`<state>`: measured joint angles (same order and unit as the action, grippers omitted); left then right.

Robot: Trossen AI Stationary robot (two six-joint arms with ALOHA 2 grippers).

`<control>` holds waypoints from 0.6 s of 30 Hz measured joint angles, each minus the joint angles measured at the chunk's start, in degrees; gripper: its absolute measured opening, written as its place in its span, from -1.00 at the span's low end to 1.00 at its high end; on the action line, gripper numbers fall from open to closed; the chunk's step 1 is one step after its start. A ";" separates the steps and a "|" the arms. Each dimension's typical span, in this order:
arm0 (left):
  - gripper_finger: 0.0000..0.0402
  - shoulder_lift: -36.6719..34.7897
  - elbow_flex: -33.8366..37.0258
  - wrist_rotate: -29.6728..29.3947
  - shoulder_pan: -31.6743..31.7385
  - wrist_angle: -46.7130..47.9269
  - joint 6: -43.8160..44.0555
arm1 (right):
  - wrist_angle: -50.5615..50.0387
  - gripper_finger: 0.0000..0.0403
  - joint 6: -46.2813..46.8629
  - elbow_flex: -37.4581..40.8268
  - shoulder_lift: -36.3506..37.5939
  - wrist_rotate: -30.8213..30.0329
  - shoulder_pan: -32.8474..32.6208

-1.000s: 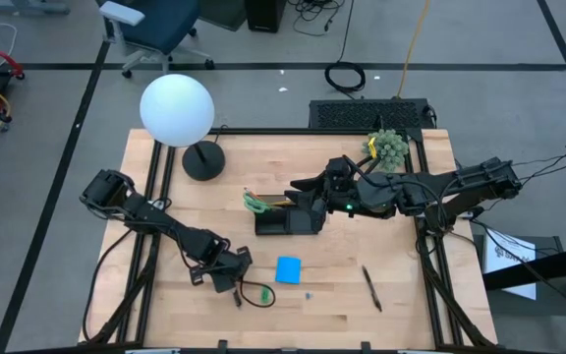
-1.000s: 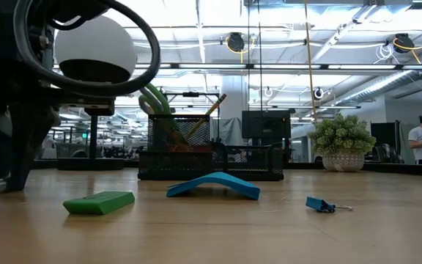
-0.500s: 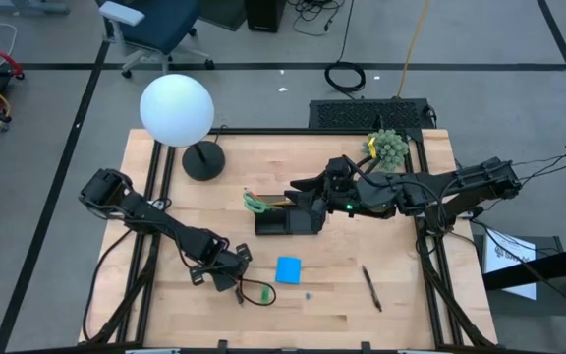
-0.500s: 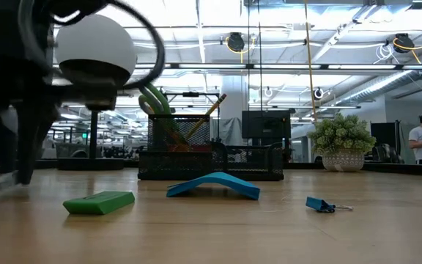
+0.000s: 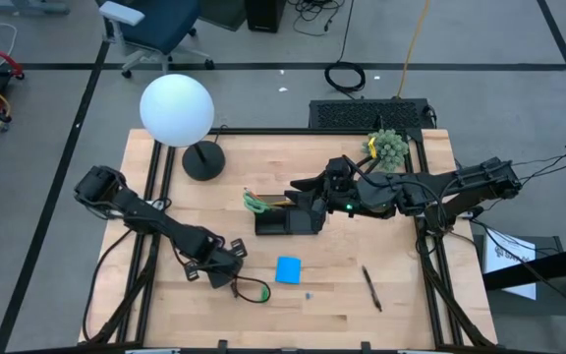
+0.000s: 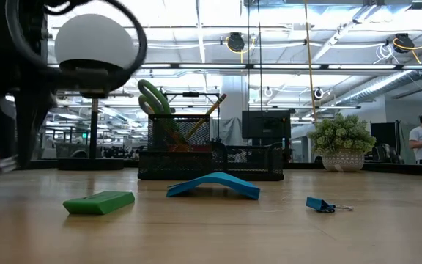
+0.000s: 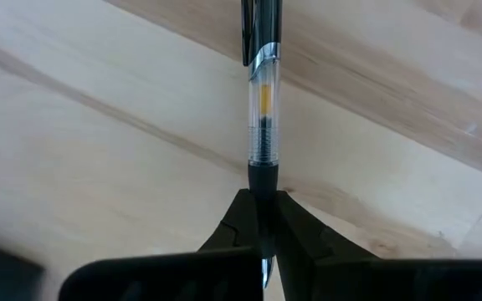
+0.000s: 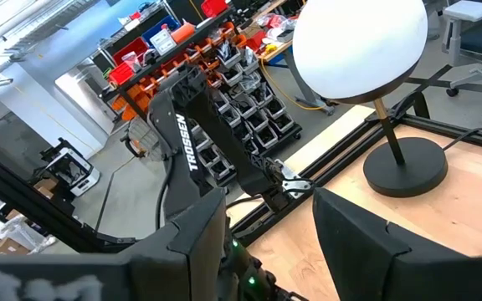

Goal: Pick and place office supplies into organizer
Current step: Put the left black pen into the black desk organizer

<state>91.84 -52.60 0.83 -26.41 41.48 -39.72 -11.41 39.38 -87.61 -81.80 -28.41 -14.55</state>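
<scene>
left wrist view shows the pen (image 7: 262,100) pinched by its dark grip end between the left gripper's (image 7: 260,224) closed fingers, barrel out over bare wood, a hold that suits carrying it lengthwise. in the high view this is near the table's front left, the organizer (image 5: 288,218) well apart at centre, scissors (image 5: 254,202) already in its left end. the note pad (image 5: 289,269) lies in front of the organizer. the right gripper (image 8: 268,226), fingers apart and empty, hangs over the organizer and may crowd the drop.
</scene>
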 joint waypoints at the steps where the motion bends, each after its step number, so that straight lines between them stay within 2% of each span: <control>1: -1.00 -0.67 0.00 -0.45 0.00 -0.05 -0.16 | -0.01 -0.15 0.00 0.00 0.00 0.01 0.00; 18: -1.00 -13.26 -0.11 -3.94 0.13 -1.19 8.73 | -0.01 -0.15 0.00 0.00 0.01 0.01 -0.02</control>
<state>78.58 -52.71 -3.11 -26.28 40.29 -30.99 -11.42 39.38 -87.61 -81.79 -28.40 -14.57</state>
